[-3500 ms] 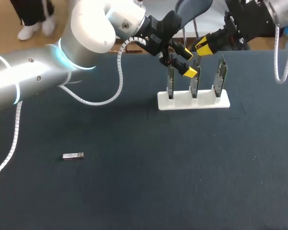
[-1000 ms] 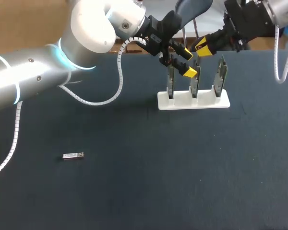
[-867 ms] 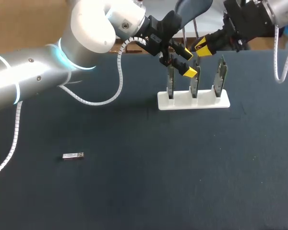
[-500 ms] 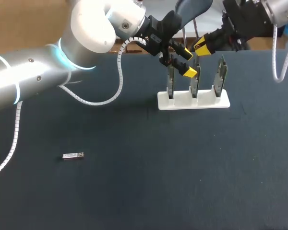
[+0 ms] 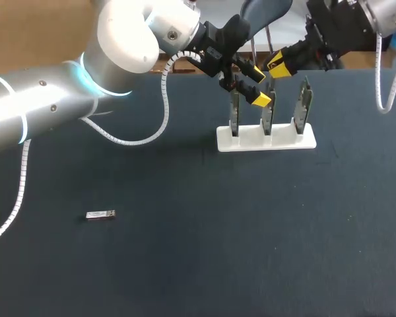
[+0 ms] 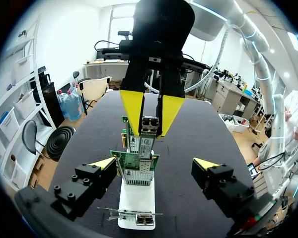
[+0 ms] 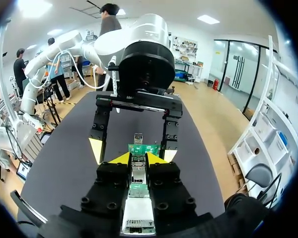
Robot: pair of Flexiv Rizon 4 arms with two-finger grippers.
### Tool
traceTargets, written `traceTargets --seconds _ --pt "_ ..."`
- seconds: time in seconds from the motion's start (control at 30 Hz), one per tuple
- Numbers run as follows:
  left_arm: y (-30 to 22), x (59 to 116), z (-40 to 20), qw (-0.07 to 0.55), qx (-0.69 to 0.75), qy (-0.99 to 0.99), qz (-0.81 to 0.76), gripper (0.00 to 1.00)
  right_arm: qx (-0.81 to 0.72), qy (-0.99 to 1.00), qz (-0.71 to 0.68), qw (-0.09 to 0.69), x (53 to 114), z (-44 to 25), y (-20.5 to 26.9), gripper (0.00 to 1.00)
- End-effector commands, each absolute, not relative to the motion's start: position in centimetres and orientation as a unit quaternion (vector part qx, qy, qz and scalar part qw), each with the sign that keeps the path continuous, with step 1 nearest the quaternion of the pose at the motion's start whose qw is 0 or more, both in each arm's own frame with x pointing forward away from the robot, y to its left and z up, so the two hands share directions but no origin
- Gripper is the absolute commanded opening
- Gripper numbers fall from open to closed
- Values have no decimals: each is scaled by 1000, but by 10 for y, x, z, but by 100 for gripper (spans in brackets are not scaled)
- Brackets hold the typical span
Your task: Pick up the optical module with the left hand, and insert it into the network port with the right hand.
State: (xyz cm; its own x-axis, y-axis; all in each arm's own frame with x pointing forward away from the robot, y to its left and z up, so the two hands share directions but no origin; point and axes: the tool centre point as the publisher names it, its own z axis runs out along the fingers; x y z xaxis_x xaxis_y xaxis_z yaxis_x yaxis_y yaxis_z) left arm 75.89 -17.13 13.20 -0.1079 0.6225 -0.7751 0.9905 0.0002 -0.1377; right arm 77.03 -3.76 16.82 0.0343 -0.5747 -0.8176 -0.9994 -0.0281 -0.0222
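My right gripper (image 5: 280, 66) hangs over the white stand (image 5: 266, 139) and is shut on a small metal optical module (image 6: 148, 130); the module also shows between its own yellow tips (image 7: 137, 166). Green network cards (image 5: 267, 116) stand upright in the stand, and the held module sits just above a card's top edge (image 6: 134, 163). My left gripper (image 5: 259, 86) is open, facing the right one, its fingers standing to either side of the cards (image 6: 154, 166) with nothing held. A second optical module (image 5: 100, 214) lies flat on the dark table at the left.
The stand holds three cards in a row near the table's back edge. My left arm (image 5: 66, 99) stretches across the back left of the table, with its white cable (image 5: 152, 132) looping down onto the dark mat (image 5: 218, 231).
My right gripper has stayed over the stand where it was. The left arm and the module on the table have not moved.
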Motion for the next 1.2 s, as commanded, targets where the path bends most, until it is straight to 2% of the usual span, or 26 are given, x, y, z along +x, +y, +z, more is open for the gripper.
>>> traceTargets --seconds 0.03,1.2 --pt "-172 761 132 260 615 657 -350 100 -640 616 326 325 774 165 -37 0" --pt "-172 761 132 260 615 657 -350 100 -636 618 333 319 771 166 -38 0"
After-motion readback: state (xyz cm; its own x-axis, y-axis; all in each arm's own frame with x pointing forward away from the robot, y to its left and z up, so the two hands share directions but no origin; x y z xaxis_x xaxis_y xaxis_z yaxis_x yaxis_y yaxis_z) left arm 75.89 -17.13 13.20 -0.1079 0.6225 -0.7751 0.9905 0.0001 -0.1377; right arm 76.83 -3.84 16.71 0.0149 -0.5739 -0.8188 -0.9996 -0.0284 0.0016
